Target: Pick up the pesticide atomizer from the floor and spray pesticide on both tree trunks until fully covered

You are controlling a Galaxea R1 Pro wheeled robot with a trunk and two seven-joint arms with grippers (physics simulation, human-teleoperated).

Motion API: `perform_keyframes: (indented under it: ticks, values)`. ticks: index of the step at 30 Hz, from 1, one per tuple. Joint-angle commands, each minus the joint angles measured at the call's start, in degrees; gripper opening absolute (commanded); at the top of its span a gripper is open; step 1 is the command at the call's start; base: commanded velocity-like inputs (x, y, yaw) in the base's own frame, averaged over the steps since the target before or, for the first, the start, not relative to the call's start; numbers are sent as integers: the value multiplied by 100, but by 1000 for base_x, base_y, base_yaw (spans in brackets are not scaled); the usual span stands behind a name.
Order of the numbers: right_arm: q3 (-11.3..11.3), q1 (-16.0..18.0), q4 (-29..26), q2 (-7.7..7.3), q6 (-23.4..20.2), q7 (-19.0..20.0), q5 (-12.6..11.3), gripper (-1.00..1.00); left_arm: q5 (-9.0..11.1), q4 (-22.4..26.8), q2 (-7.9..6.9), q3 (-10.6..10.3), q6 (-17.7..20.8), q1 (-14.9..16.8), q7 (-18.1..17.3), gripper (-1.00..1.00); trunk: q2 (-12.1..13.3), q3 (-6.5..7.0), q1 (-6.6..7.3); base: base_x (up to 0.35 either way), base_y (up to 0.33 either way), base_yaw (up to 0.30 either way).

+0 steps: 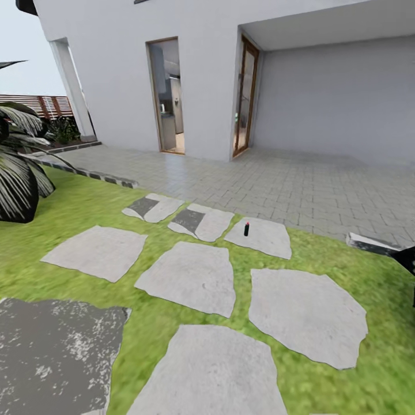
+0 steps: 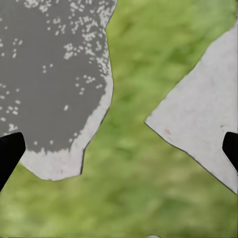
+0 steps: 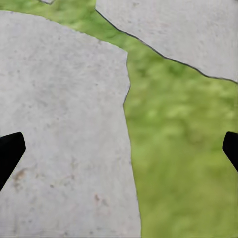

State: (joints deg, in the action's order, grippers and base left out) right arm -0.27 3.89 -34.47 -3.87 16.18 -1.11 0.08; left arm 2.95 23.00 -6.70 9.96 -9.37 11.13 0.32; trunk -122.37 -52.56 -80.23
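The pesticide atomizer [image 1: 246, 229], a small dark bottle with a red top, stands upright on a pale stepping stone [image 1: 262, 237] near the far edge of the garden lawn [image 1: 75, 207]. It is well ahead of me, with nothing near it. My left gripper [image 2: 119, 148] hangs open over grass between a dark mottled stone [image 2: 49, 74] and a pale one. My right gripper [image 3: 119, 148] is also open, above the edge of a pale stone [image 3: 59, 124] and grass. Both hold nothing. The trees and their trunks are out of view.
Several grey stepping stones [image 1: 190, 276] lie across the lawn between me and the bottle. A short palm [image 1: 17, 173] stands at the left, with a brown slat fence [image 1: 46, 104] behind it. Beyond the grass are a paved patio [image 1: 276, 178], the house's open doorway [image 1: 167, 95] and a stone curb [image 1: 369, 243].
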Motion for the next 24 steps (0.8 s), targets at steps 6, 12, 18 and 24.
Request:
perform_keyframes:
  ticks: [6,12,18,24]
  values:
    - [8,1,9,0,17,-12,8,100,30,-6,-1,-3,-17,3,3,100,-2,-5,-2,335,137,-4]
    - [6,3,11,0,17,-12,10,100,30,-6,2,-3,-17,3,3,100,-2,-5,-2,335,138,0]
    - [1,0,11,0,17,-12,10,100,30,-6,2,-10,-18,3,3,100,-2,-5,-2,335,125,0]
    - [1,1,11,-8,17,-12,10,100,30,-6,2,-12,-19,3,3,100,-2,-5,-2,336,27,0]
